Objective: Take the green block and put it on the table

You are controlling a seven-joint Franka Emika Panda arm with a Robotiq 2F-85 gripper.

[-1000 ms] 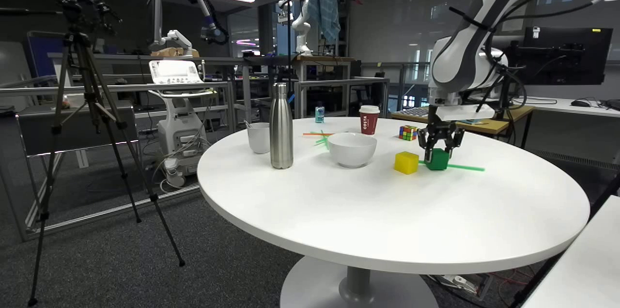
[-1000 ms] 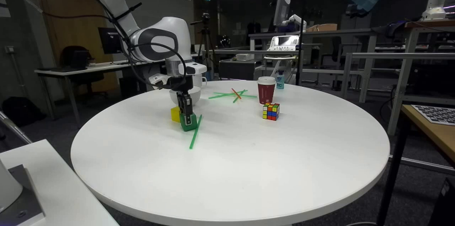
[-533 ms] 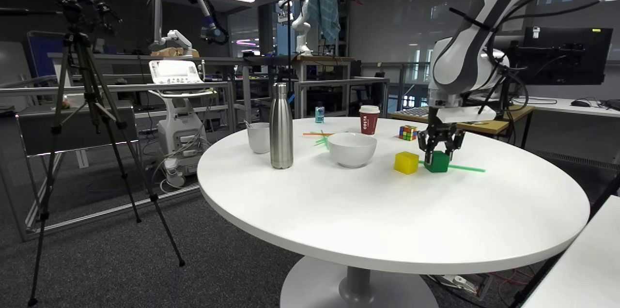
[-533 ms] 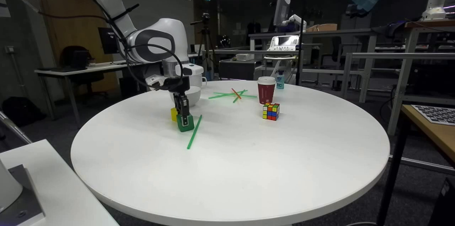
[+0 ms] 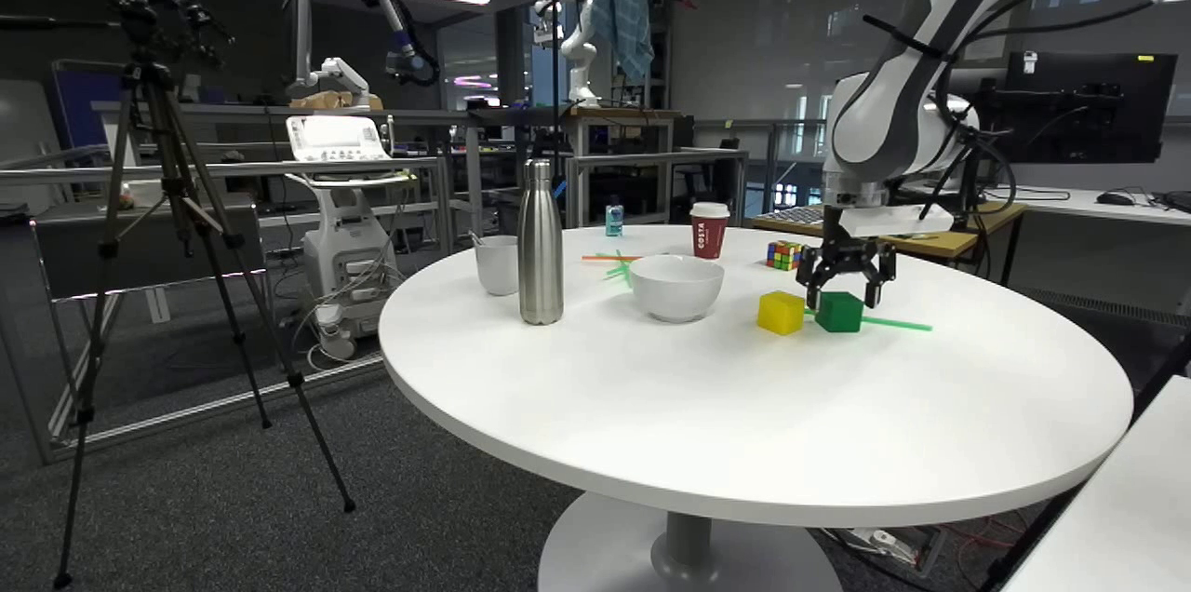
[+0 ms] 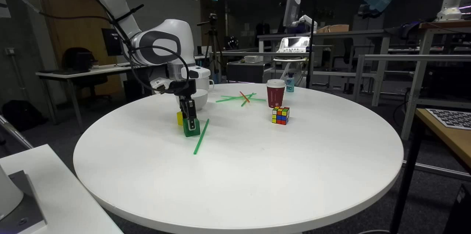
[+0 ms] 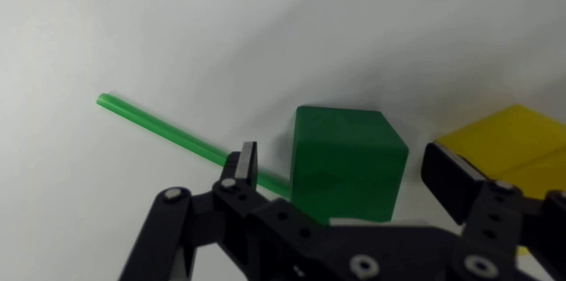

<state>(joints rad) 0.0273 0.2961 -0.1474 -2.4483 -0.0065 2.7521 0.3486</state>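
claw (image 5: 842, 298) spread wide, one half on each side of the green block (image 7: 349, 161), holding nothing: the wrist view shows a gap both left and right of the block. that block rests on the white surface (image 5: 744, 424), a green stick (image 7: 163, 133) just beside it and the yellow block (image 5: 780, 313) just beside it too, close to one side of the claw; whether those last two touch i cannot tell.

of the containers, the bowl (image 5: 676, 288) is nearest the blocks. it is white and upright; a strip of its inner wall shows in an exterior view, its bottom is hidden. the mug (image 5: 497, 268) stands upright well apart from the claw, a thin pale thing (image 5: 476, 239) at its rim, too small to make out; its inside is out of sight. near it stands a steel bottle (image 5: 541, 248), upright and capped. the red cup (image 6: 275, 96) is upright, its white lid (image 6: 276, 82) hiding the inside. a small blue bottle (image 6: 290, 84) stands near the cup, and a puzzle cube (image 6: 280, 115) sits near it too.

crossed green sticks (image 6: 257, 99) and an orange stick (image 6: 244, 96) lie on the surface between bowl and cup, as seen in an exterior view.
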